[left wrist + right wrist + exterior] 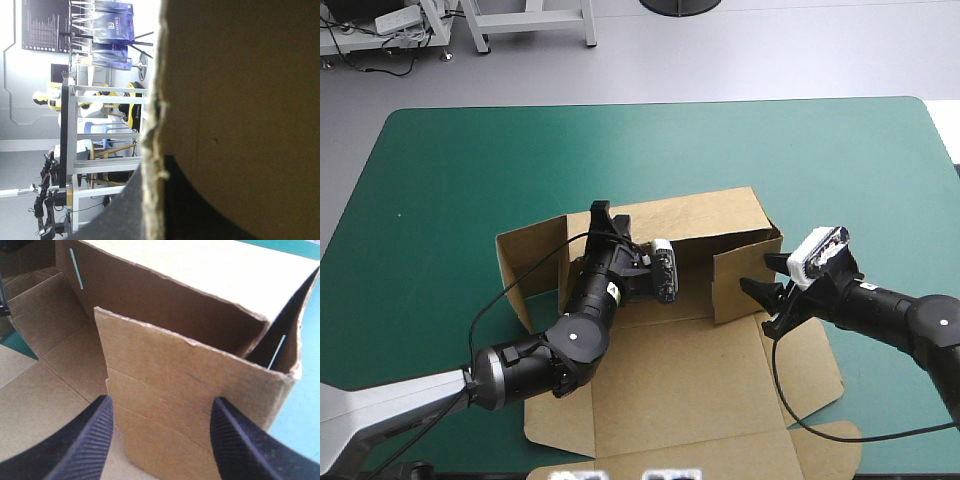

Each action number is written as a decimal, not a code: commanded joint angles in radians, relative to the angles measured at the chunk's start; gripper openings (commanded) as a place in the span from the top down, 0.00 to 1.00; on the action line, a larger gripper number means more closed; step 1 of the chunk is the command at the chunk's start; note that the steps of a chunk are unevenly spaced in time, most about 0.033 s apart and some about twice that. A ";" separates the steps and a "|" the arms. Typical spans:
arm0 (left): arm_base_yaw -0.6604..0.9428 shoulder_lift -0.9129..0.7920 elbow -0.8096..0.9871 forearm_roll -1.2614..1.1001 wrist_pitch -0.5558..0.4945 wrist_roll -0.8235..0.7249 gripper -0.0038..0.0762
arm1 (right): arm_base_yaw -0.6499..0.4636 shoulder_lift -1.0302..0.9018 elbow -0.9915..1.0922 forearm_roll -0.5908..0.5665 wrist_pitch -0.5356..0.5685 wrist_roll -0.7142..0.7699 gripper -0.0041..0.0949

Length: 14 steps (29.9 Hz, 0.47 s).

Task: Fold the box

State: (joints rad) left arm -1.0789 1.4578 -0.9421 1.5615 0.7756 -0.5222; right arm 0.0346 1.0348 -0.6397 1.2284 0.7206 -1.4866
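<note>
Black fin-shaped fingers of the right gripper [162, 402] stand apart before a raised side flap of the brown cardboard box [670, 380], which sits half-erected mid-table on the teal-green cover [470, 160]. Left gripper [152, 180] pinches the rear wall, and board blocks most of its view.

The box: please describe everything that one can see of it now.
The box is a cut sheet of brown board, half raised, mid-table on the teal-green cover. Its far wall and a right side wall stand up; the near panel and flaps lie flat. Edges look rough; walls have thin slits. The left gripper is shut on the far wall's top edge; the open right gripper faces the side wall.
</note>
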 commanded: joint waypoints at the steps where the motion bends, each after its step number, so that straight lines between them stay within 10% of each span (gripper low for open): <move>1: -0.011 -0.035 -0.032 0.048 -0.035 -0.019 0.95 | 0.002 -0.007 -0.033 0.101 -0.048 -0.042 0.40; 14: -0.051 -0.035 -0.032 0.066 -0.036 -0.019 0.95 | 0.082 0.104 -0.033 0.190 -0.076 -0.104 0.45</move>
State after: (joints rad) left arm -1.1123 1.4578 -0.9441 1.5708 0.7553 -0.5280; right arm 0.0768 1.1211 -0.6397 1.3641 0.6743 -1.5750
